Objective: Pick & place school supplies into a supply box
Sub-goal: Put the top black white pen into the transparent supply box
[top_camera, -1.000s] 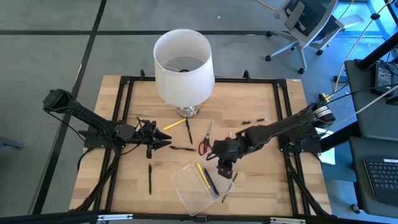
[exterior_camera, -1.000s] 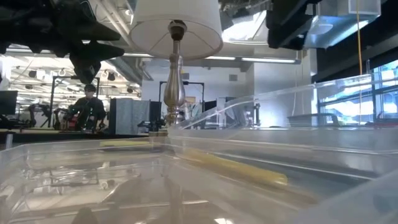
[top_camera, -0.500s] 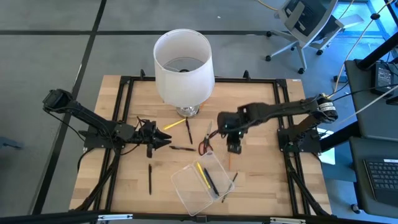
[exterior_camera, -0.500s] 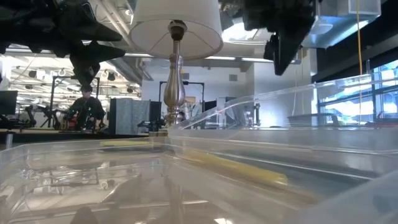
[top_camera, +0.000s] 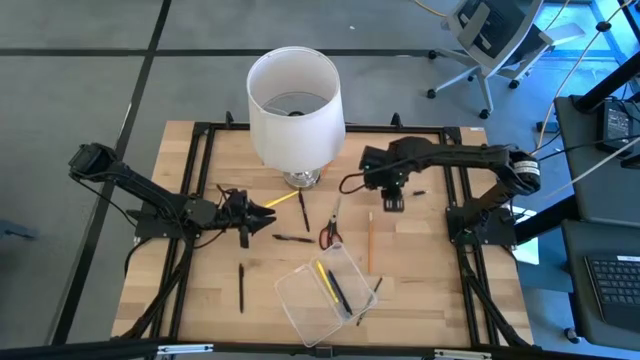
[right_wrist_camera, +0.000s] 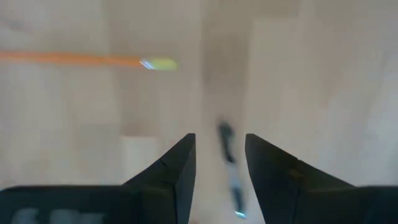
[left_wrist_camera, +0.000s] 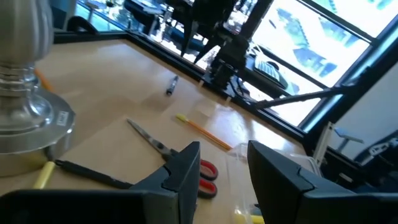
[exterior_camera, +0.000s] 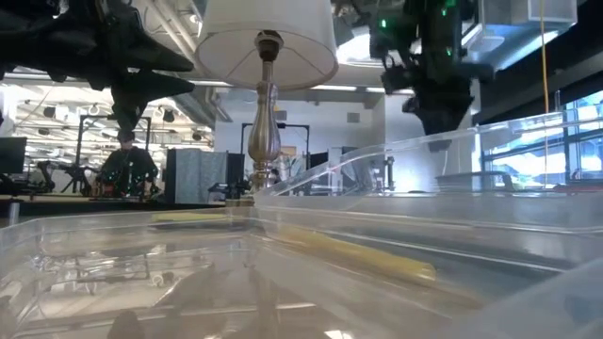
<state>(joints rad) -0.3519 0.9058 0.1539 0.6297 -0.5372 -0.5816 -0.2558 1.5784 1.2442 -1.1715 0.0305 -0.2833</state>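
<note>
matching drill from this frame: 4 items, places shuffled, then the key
Items
1. orange pencil
2. scissors
3. yellow pencil
4. right gripper

Places
A. inside the supply box
B. on bare wood between the scissors and the table's right rail
C. above the table, near its far right part
D. on the table just below the lamp base

Pairs: 1-B, 2-D, 3-A, 4-C
</note>
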